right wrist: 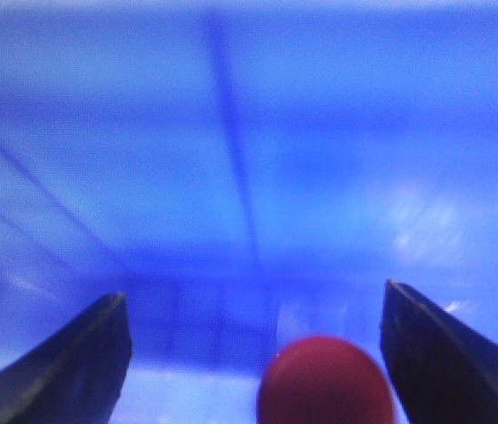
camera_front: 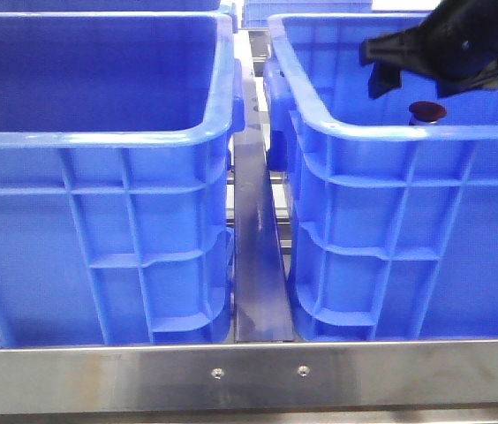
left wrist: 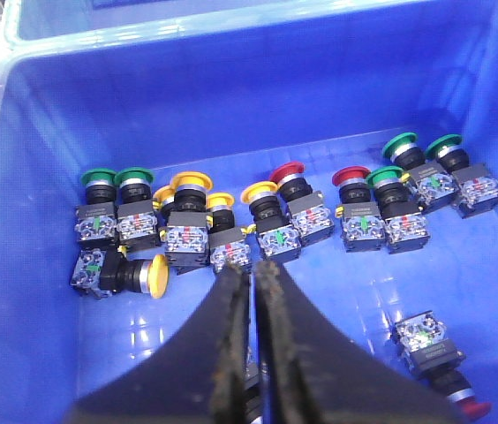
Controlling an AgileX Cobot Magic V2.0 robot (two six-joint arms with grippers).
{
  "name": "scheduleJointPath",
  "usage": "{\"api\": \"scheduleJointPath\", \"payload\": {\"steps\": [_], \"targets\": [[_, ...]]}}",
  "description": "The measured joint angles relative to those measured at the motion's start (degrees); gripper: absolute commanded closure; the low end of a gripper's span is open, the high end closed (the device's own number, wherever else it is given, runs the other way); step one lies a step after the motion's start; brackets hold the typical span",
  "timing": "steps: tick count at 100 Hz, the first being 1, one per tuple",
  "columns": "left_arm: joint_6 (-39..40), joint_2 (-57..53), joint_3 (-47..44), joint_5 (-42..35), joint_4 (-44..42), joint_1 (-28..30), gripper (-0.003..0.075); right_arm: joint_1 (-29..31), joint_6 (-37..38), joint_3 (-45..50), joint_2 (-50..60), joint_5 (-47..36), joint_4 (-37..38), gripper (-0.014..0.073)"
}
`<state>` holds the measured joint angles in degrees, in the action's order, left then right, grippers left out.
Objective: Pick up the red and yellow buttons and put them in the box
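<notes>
— Looking into the right-hand box [camera_front: 381,132], where does the red button [camera_front: 427,111] sit?

— Just inside the near rim of that box, below the right gripper [camera_front: 381,66]. In the right wrist view the red cap [right wrist: 324,380] lies between the two fingers [right wrist: 72,362], which are spread wide and touch nothing.

— And the left gripper [left wrist: 253,291]?

— Its fingers are pressed together with only a thin slit between them, nothing caught there. It hangs over the other box [left wrist: 19,221], above a row of buttons on the floor of that box: yellow buttons [left wrist: 190,185], more red ones [left wrist: 290,173] and green ones [left wrist: 99,178].

— How would such a button handle?

— Probably light and rigid: hard plastic, a smooth domed cap on a dark neck with a blocky contact unit behind. The dome looks slippery and would likely squirt out of a pinch. A better hold seems to be across the neck, or across the flat sides of the block. Several lie touching their neighbours in the row, so the fingers may nudge one beside the target.
</notes>
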<state>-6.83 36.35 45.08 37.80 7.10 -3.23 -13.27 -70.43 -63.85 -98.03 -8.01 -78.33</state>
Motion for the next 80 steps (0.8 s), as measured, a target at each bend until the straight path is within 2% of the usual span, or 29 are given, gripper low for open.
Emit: {"api": "scheduleJointPath", "payload": {"steps": [23, 70, 80], "targets": [[0.0, 0.0, 0.0, -0.1, 0.0, 0.0, 0.0739, 0.0, 0.0, 4.0, 9.0, 0.3, 0.0, -0.0008], [0.0, 0.0, 0.0, -0.1, 0.0, 0.0, 0.0739, 0.0, 0.1, 21.2, 39.6, 2.8, 0.0, -0.0008], [0.0, 0.0, 0.0, -0.1, 0.0, 0.0, 0.0739, 0.0, 0.1, 24.9, 45.5, 3.5, 0.0, 0.003]]}}
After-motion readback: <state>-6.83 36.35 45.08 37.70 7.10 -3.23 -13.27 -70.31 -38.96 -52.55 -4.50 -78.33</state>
